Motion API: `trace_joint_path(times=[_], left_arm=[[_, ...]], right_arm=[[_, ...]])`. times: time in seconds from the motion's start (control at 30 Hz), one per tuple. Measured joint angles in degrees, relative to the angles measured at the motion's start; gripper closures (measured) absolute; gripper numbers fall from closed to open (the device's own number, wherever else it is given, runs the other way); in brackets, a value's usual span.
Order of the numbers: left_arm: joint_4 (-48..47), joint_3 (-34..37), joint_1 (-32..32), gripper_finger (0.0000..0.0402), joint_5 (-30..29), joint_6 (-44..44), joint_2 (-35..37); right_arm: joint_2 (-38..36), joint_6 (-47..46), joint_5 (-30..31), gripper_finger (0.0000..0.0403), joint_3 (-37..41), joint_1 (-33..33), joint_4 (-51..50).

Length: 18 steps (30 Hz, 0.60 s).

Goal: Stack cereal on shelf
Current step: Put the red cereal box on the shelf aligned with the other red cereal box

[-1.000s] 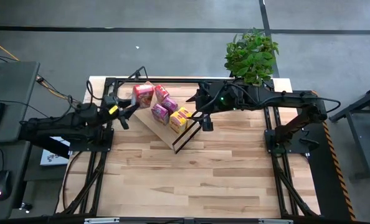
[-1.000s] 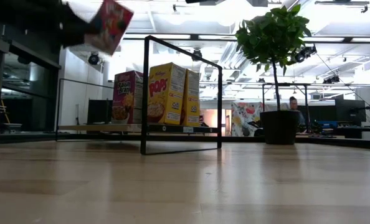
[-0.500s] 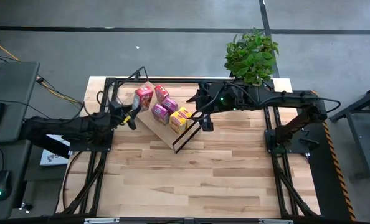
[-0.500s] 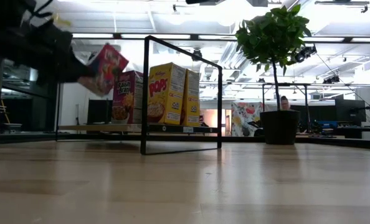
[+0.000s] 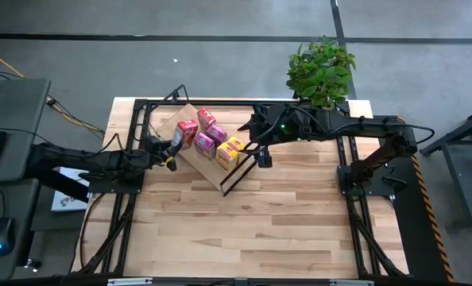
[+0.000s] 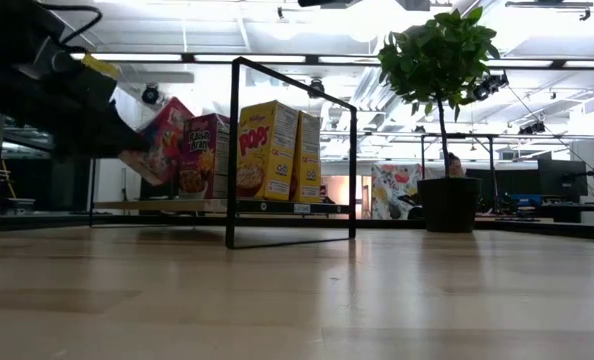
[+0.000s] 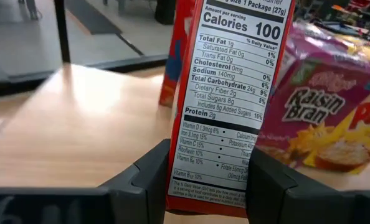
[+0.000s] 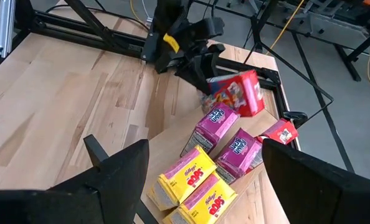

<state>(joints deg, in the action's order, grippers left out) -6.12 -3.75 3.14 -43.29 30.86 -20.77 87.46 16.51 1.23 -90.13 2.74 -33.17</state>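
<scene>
Between the two dark fingers (image 7: 149, 177) of the left tool (image 7: 208, 186), a red box (image 7: 232, 99) is clamped by its broad faces, its nutrition panel facing the wrist camera; its top runs out of that view. Seen from above, this tool (image 5: 171, 148) holds the red box (image 5: 187, 133) over the shelf (image 5: 190, 157), near the bench's far left corner. From the low view the box (image 6: 165, 140) hangs tilted, and whether its lower edge touches the board cannot be made out, since the dark arm covers that side.

Just beside it stand two pink-purple boxes (image 5: 209, 141) and, nearer the shelf's black wire frame (image 5: 240, 175), two yellow boxes (image 5: 229, 151). A second red box (image 5: 206, 119) sits at the shelf's far edge, half hidden behind the held one in the left wrist view. In the low view the yellow boxes (image 6: 277, 150) hide most of the row behind them.

Over the wire-frame end hovers the right tool (image 5: 261, 156), its fingers (image 8: 119, 171) spread wide with nothing between them. A plant (image 5: 321, 70) stands at the bench's far right corner.
</scene>
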Motion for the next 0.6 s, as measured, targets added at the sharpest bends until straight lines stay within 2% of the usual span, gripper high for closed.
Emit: trace_joint_path(times=[0.17,0.43,0.6], left_arm=[[0.1,0.0,0.0,0.0254,0.7,3.7,-5.3],[1.3,-0.3,0.0,0.0257,-2.0,7.2,-13.2],[0.7,-0.3,0.0,0.0244,0.7,7.9,-14.7]], right_arm=[[0.0,0.2,0.0,0.0098,0.0,0.0,0.4],[0.0,0.4,0.0,0.0098,0.0,0.0,1.1],[0.0,0.4,0.0,0.0098,0.0,0.0,1.2]])
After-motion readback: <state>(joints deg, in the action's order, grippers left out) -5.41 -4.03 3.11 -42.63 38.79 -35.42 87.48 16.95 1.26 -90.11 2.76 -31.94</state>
